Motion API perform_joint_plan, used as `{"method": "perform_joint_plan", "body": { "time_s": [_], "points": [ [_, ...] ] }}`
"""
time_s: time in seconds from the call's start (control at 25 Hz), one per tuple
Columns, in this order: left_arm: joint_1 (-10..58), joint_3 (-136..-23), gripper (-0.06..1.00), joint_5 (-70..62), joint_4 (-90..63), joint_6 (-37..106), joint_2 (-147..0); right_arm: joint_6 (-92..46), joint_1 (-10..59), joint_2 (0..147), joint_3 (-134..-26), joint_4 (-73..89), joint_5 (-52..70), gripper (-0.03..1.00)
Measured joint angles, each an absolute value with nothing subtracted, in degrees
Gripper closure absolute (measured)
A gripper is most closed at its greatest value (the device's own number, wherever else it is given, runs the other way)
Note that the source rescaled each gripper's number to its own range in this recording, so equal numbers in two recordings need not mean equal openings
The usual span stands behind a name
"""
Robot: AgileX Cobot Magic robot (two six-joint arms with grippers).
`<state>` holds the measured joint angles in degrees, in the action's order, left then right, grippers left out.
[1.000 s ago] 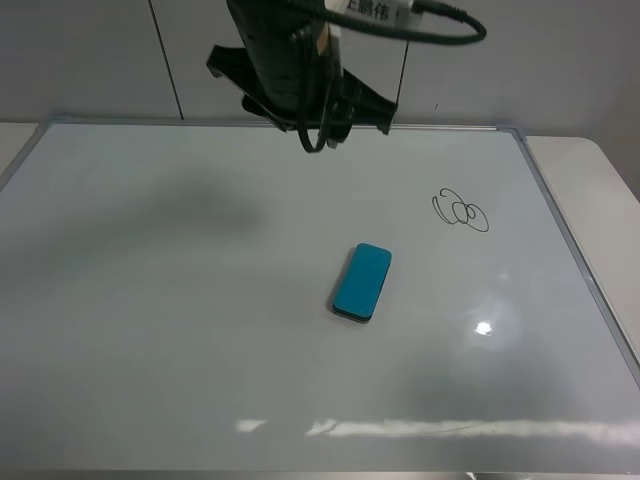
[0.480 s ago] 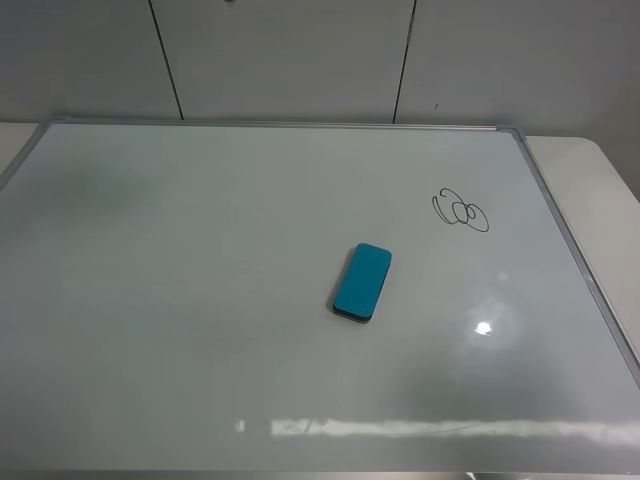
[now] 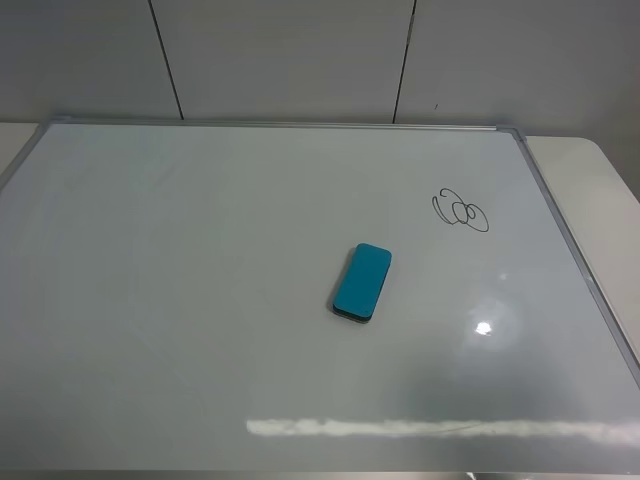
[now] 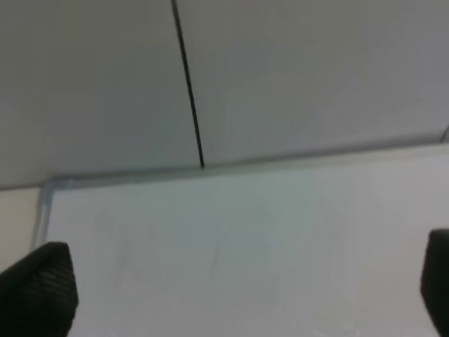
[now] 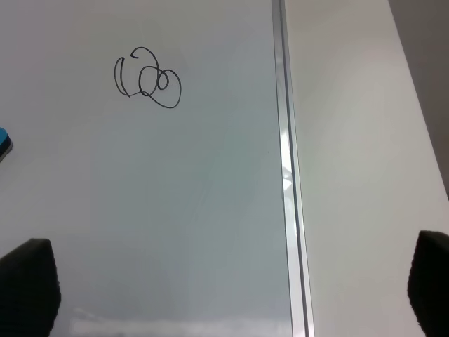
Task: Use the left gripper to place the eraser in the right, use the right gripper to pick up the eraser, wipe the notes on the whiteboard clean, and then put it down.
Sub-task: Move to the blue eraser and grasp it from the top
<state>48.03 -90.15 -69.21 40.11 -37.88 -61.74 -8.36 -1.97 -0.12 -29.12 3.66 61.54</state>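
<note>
**Q:** Fig. 1: where did the eraser point(image 3: 361, 282) lie?

**A:** Flat on the whiteboard point(image 3: 150, 300), just right of the middle and apart from the notes point(image 3: 459, 211). Its long axis ran near-to-far, with the far end tipped slightly rightward.

**Q:** And the arms?

**A:** I found my left pincer point(image 4: 235, 288) and right pincer point(image 5: 226, 284) both spread wide, gripping nothing. Only the right wrist view caught a sliver of the eraser, near the notes. I judged the right arm the nearer one.
</note>
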Motion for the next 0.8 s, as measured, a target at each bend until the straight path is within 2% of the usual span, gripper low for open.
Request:
{"method": "perform_joint_plan", "body": {
  "time_s": [0.24, 0.44, 0.8],
  "points": [
    [48.0, -90.3, -0.05, -69.4, 39.8, -34.2, -46.1, -8.4, -2.0, -0.1, -29.1, 3.7, 61.5, -0.03],
    [48.0, -90.3, -0.05, -69.7, 33.2, -28.2, -33.8, -8.4, -2.0, -0.1, -29.1, 3.7, 61.5, -0.03],
    [48.0, -87.4, -0.06, -69.9, 22.9, -22.5, -20.8, -8.4, -2.0, -0.1, -29.1, 3.7, 61.5, -0.03]
  ]
}}
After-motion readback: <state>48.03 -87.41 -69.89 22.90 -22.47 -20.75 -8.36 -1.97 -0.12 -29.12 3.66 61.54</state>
